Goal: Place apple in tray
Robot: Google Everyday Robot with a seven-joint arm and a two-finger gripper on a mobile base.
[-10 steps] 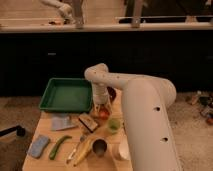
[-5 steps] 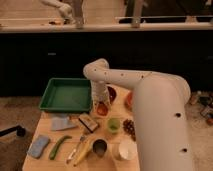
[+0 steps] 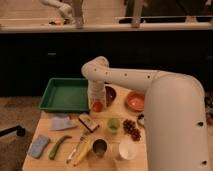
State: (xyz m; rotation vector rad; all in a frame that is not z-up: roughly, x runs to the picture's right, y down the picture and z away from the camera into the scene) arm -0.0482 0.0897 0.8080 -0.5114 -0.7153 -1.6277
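Observation:
The apple [image 3: 97, 106] is small, round and red-orange. It sits at the tip of my gripper [image 3: 96, 101], which points down from the white arm and is shut on it. The apple hangs well above the table, right beside the right rim of the green tray [image 3: 64, 95]. The tray lies at the table's back left and holds nothing that I can see. The gripper's body hides the top of the apple.
A dark bowl [image 3: 110, 93] and an orange bowl [image 3: 135, 101] stand right of the gripper. In front lie a pale green round thing [image 3: 113, 124], grapes [image 3: 132, 129], a white cup [image 3: 127, 149], a metal cup [image 3: 99, 146], a banana [image 3: 83, 151], a snack bar [image 3: 88, 122] and blue cloths [image 3: 60, 122].
The gripper has risen a little and shifted left toward the tray, and the apple has moved with it. The arm's elbow has swung to the right.

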